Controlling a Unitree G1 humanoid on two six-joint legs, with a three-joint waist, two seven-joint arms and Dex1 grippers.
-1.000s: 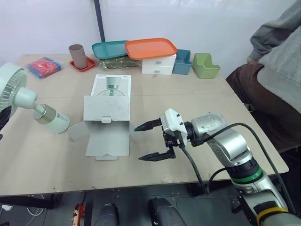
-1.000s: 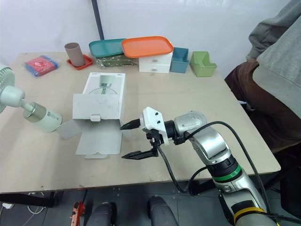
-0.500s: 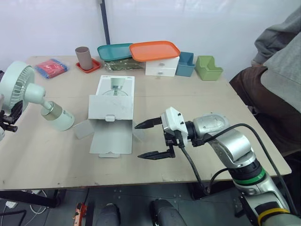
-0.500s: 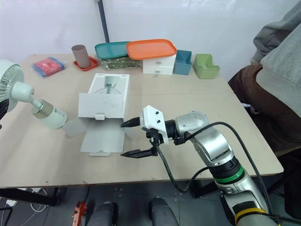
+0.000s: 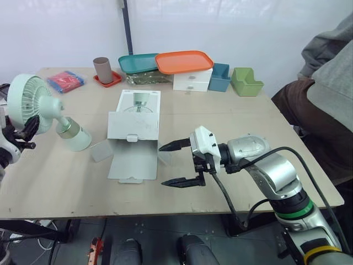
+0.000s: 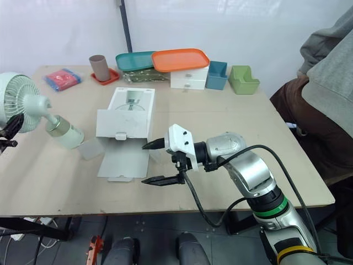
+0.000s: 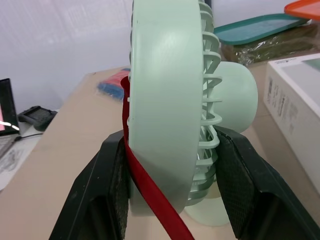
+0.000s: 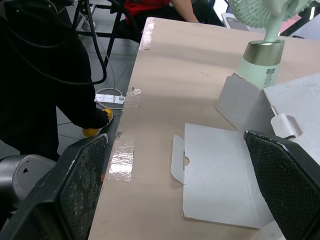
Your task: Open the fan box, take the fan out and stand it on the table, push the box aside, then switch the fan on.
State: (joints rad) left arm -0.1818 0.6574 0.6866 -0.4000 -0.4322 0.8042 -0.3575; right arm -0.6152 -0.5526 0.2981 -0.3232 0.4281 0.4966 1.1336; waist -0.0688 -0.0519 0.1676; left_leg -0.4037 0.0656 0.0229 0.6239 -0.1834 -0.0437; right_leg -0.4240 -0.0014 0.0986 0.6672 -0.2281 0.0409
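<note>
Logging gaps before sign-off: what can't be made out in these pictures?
Switch on the pale green plastic fan: too small in the eye views; its head blocks the left wrist view.
Inside the white cardboard fan box: eye views, covered by its own panels.

Robot test lab, staged rather than lived-in: a bare wood-toned table [image 5: 231,124] with tape [image 8: 120,152] patched along its edge, set against a plain white backdrop [image 5: 231,27]. Props stand in a row at the far side: teal tray [image 5: 138,62], orange tray [image 5: 185,61], white drawer unit [image 5: 192,81], blue bin [image 5: 219,78], green bin [image 5: 246,83], brown cup [image 5: 101,69]. Cables [image 8: 101,55] trail on the floor, and a person [image 5: 325,94] sits beside the table.
</note>
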